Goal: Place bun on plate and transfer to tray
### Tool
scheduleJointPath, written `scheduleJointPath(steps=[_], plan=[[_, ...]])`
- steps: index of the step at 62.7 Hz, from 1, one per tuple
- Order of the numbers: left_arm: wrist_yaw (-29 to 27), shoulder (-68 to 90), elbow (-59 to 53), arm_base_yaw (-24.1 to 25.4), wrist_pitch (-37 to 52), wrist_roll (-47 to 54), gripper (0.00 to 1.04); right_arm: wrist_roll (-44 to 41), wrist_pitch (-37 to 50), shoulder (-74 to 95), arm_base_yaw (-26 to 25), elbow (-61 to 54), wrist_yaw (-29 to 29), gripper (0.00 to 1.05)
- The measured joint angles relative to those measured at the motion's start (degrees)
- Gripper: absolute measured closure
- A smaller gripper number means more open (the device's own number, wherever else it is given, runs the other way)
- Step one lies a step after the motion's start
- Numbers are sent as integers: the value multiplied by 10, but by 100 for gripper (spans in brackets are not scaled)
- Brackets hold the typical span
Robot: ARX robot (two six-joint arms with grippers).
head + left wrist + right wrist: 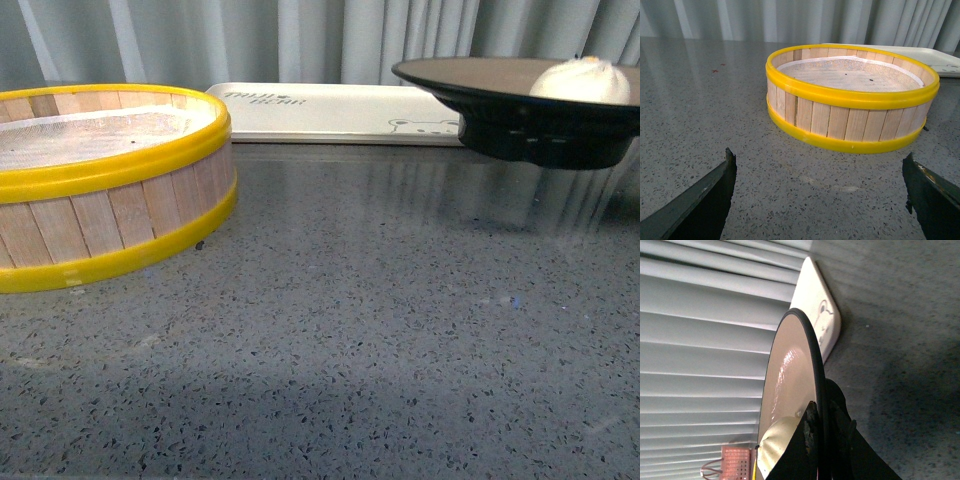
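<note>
Half done: our right gripper (817,412) clamps the rim of the wide tan-brown, black-rimmed plate (450,88) w/ the small round white steamed bun (582,78) on it, held up near the flat white rectangular tray (320,115), not yet set down; left gripper (819,153) gapes empty.

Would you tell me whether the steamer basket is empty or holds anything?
Empty: the steamer basket shows only its white liner; the bun sits on the plate.
</note>
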Motion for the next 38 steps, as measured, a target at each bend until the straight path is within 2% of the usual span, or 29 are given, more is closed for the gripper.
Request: scheduleJointPath(steps=[8,24,38], plan=[[0,0,0,0,0,0,7,-10,8,-20,1,14,-2,102],[0,0,0,0,0,0,7,-17,-8,125,-9,163,9,102],[0,0,0,0,0,0,7,-15,-82,263,46,361,26,102]])
